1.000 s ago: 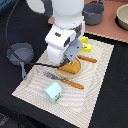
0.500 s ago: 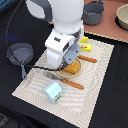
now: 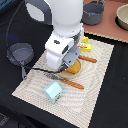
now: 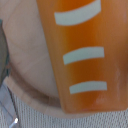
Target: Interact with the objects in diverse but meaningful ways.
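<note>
The golden-brown bread loaf [image 4: 82, 50], marked with white stripes, lies on a round wooden plate [image 4: 27, 65] and fills the wrist view. In the exterior view my gripper [image 3: 69, 64] hangs right over the bread loaf [image 3: 76, 68], and the white hand hides its fingers, so their state does not show. The pale blue-and-white milk carton [image 3: 52, 91] stands on the placemat nearer the camera. A yellow box with a red label [image 3: 85, 47] lies just beyond the hand.
Two pieces of orange-handled cutlery [image 3: 88, 59] [image 3: 75, 84] lie on the beige placemat [image 3: 100, 85] beside the plate. A grey pan [image 3: 20, 52] sits at the exterior view's left. Two pots [image 3: 93, 13] [image 3: 122, 17] stand at the back.
The arm's upper part has stayed in about the same place in the exterior view. The hand stays low over the bread loaf.
</note>
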Robot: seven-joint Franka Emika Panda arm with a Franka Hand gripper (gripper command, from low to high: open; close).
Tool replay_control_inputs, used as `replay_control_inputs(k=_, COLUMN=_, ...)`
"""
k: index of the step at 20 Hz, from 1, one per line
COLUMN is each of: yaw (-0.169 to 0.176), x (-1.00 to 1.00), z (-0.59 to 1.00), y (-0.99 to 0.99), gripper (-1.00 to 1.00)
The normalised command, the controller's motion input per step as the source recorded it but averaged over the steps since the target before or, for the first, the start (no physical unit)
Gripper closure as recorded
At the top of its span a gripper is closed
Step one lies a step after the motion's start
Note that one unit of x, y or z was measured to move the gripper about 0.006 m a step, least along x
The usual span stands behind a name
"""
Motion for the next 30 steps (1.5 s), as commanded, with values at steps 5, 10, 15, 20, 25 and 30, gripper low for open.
replay_control_inputs(k=5, yaw=0.0, x=0.23, z=-0.04, y=-0.07, gripper=-1.0)
replay_control_inputs(k=10, yaw=0.001, x=0.2, z=-0.06, y=-0.05, gripper=-1.0)
replay_control_inputs(k=15, yaw=0.0, x=0.2, z=-0.05, y=-0.04, gripper=1.0)
replay_control_inputs(k=20, yaw=0.0, x=0.21, z=-0.01, y=-0.04, gripper=1.0)
replay_control_inputs(k=25, yaw=0.0, x=0.23, z=0.0, y=-0.02, gripper=1.0)
replay_control_inputs(k=30, yaw=0.0, x=0.22, z=0.42, y=0.0, gripper=1.0)
